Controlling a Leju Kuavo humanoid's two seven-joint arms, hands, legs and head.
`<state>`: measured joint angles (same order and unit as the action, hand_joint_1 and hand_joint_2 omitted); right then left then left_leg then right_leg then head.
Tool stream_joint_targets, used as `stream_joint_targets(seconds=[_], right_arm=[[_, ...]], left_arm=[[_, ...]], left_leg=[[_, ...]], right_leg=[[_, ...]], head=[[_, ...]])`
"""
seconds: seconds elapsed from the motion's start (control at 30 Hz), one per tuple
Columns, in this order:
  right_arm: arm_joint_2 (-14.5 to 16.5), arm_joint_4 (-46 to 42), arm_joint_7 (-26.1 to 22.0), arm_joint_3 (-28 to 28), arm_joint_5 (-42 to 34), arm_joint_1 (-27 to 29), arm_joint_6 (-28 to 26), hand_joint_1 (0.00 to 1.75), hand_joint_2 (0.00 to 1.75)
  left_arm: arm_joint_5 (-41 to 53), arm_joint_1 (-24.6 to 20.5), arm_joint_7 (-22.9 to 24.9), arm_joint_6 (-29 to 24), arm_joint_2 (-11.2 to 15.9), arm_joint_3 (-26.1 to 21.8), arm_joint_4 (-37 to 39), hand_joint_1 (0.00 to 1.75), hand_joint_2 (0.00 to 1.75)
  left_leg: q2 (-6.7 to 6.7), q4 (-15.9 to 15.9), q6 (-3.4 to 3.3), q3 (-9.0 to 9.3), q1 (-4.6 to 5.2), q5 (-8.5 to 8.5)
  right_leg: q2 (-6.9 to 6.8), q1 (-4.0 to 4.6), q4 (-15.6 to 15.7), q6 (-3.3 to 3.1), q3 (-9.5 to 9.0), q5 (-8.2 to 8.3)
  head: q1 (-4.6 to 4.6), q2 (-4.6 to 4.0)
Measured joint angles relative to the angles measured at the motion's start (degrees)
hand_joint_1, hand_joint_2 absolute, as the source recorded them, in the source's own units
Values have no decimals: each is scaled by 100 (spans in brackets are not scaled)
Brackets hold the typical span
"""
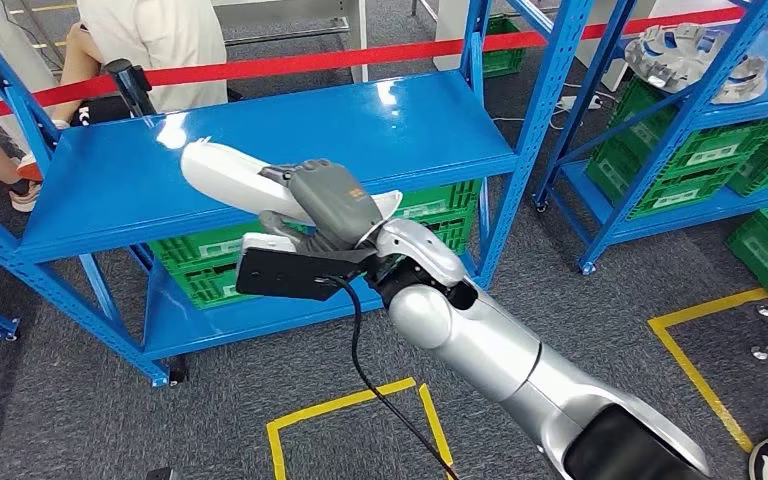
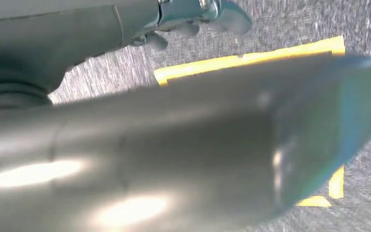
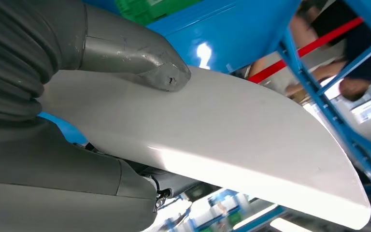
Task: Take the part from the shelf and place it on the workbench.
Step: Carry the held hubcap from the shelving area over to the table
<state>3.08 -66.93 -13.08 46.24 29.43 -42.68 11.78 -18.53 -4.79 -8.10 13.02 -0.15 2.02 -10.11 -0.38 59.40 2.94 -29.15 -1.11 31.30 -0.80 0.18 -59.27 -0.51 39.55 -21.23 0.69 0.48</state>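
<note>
While the right hand (image 1: 325, 205) hangs above the blue shelf (image 1: 440, 120), it grips the white part (image 1: 222, 176), its thumb (image 3: 140, 60) pressed on the part's broad face. The part juts out past the fingers over the shelf top, its rounded tip farthest from the wrist. Whether the left hand is open or closed cannot be told from its blurred wrist view.

Glossy part, painted steel, rough carpet

The smooth white plastic-looking part (image 1: 222, 176) shines; the blue painted-metal shelf (image 1: 290, 140) is glossy; the grey carpet floor (image 1: 80, 410) looks rough and matt.
</note>
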Motion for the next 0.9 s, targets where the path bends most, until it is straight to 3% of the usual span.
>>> stream_joint_targets(seconds=[0.07,0.1,0.13,0.2,0.23,0.27,0.3,0.33,0.37,0.43,0.47,0.5,0.57,0.6,0.67,0.73,0.77,0.8,0.83,0.9], right_arm=[[-228,-222,166,-61,131,288,-154,175,175],[-337,-334,236,-104,191,441,-203,175,175],[-434,-437,284,-146,237,576,-234,175,175],[-570,-619,333,-203,292,764,-253,175,175],[-614,-688,355,-219,312,826,-256,175,175],[-657,-747,390,-234,338,889,-257,175,175],[-695,-801,438,-263,378,963,-259,175,175],[-730,-865,487,-309,434,1054,-264,175,175],[-762,-938,522,-372,502,1154,-270,175,175],[-810,-1109,505,-520,641,1349,-277,175,175],[-823,-1178,460,-589,696,1429,-276,175,175],[-827,-1225,407,-642,744,1490,-275,175,175],[-801,-1259,294,-694,815,1584,-284,175,175],[-759,-1257,243,-697,838,1622,-291,175,175],[-633,-1248,158,-691,877,1699,-296,175,175],[-520,-1218,131,-671,907,1761,-297,175,175],[-487,-1191,146,-659,910,1795,-302,175,175],[-467,-1149,181,-651,892,1834,-312,175,175],[-457,-1090,214,-649,859,1879,-323,175,175],[-446,-885,207,-685,748,1978,-355,175,175]], left_arm=[[-52,48,162,-8,-56,-20,10,0,0],[-58,81,234,-11,-78,-22,15,0,0],[-61,115,277,-14,-92,-25,18,0,0],[-67,158,319,-14,-103,-34,19,0,0],[-69,167,334,-14,-103,-40,19,0,0],[-81,170,350,-14,-103,-45,19,0,0],[-125,171,359,-11,-102,-55,19,0,0],[-211,171,351,2,-101,-82,19,0,0],[-339,170,317,28,-104,-128,19,0,0],[-687,165,160,132,-122,-297,10,0,0],[-860,161,52,201,-132,-405,5,0,0],[-1009,154,-58,282,-141,-516,-1,0,0],[-1203,144,-250,456,-140,-719,-8,0,0],[-1276,141,-340,542,-133,-805,-13,0,0],[-1425,142,-494,674,-123,-960,-24,0,0],[-1551,148,-525,687,-120,-1102,-28,0,0],[-1609,154,-466,606,-114,-1167,-27,0,0],[-1682,166,-371,454,-105,-1237,-25,0,0],[-1767,183,-275,262,-99,-1313,-24,0,0],[-1937,223,-169,-46,-94,-1492,-26,0,0]], left_leg=[[14,-1,-147,-83,1,-69],[26,-4,-207,-135,0,-131],[41,-9,-254,-202,-5,-206],[63,-4,-300,-379,-1,-364],[70,0,-307,-479,5,-439],[74,3,-310,-577,12,-512],[76,5,-310,-669,17,-581],[74,7,-305,-752,23,-647],[68,10,-296,-828,28,-712],[55,13,-256,-930,36,-831],[52,4,-223,-946,36,-884],[55,-14,-184,-946,29,-937],[61,-63,-102,-941,14,-1025],[58,-37,-72,-973,10,-969],[45,302,-26,-1097,8,-530],[40,983,13,-1233,10,49],[40,1297,30,-1254,8,170],[40,1493,39,-1213,7,145],[41,1511,41,-1086,7,9],[39,1004,22,-565,8,-219]], right_leg=[[6,-13,12,71,12,54],[15,-25,-56,110,54,-60],[26,-35,-214,146,125,-271],[41,-43,-870,196,318,-909],[42,-45,-1241,206,387,-1127],[43,-45,-1536,206,402,-1227],[45,-44,-1652,195,324,-1185],[48,-39,-1556,172,140,-1058],[50,-29,-1262,135,-149,-928],[48,8,-425,49,-800,-925],[47,32,-113,18,-999,-979],[47,55,59,-5,-1086,-1032],[50,61,135,-62,-1042,-940],[47,47,158,-106,-1001,-872],[40,9,204,-180,-868,-705],[37,10,201,-206,-695,-553],[33,12,192,-205,-600,-480],[28,14,179,-199,-502,-408],[23,15,162,-187,-402,-340],[16,12,115,-149,-219,-216]], head=[[-15,0],[-31,0],[-50,0],[-92,0],[-102,0],[-107,0],[-109,0],[-113,0],[-115,0],[-110,0],[-111,0],[-113,0],[-125,0],[-124,0],[-90,0],[-42,0],[-28,0],[-23,0],[-20,0],[-15,0]])
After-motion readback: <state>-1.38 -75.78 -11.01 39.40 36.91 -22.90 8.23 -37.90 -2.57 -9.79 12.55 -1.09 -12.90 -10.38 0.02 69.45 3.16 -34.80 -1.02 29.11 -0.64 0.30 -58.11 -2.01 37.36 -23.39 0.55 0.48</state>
